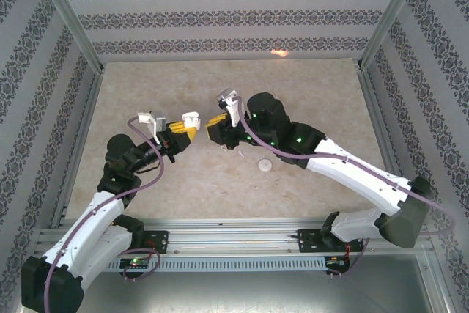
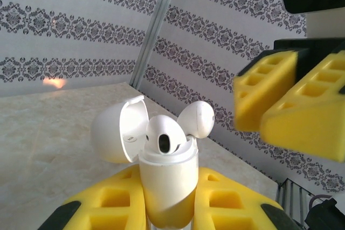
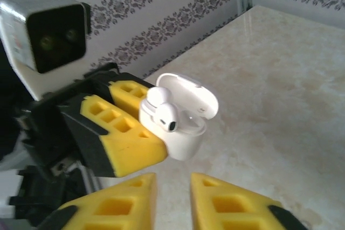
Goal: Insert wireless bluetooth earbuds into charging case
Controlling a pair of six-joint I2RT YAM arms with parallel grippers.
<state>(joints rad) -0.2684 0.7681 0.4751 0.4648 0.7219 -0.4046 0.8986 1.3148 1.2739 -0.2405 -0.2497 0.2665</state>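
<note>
From above, the left claw (image 1: 187,131) is pressed onto the charging case (image 1: 190,117), which sticks out just past its tips. The right claw (image 1: 212,124) faces it from just beside. On the tabletop (image 1: 315,93), near the right claw's wrist, lie a tiny white piece (image 1: 240,153) and a round white piece (image 1: 264,165).

From the left wrist, the case stands upright, pinched between the left claw's yellow fingers (image 2: 232,206). Its lid (image 2: 116,130) hangs open to the left. Two wireless bluetooth earbuds show at its mouth: one (image 2: 164,136) is seated, the other (image 2: 197,118) sits higher, touching it.

From the right wrist, the right claw's fingers (image 3: 237,206) stand slightly spread with nothing between them. Just ahead of them is the case, apart from their tips, with both earbuds poking out of it.
</note>
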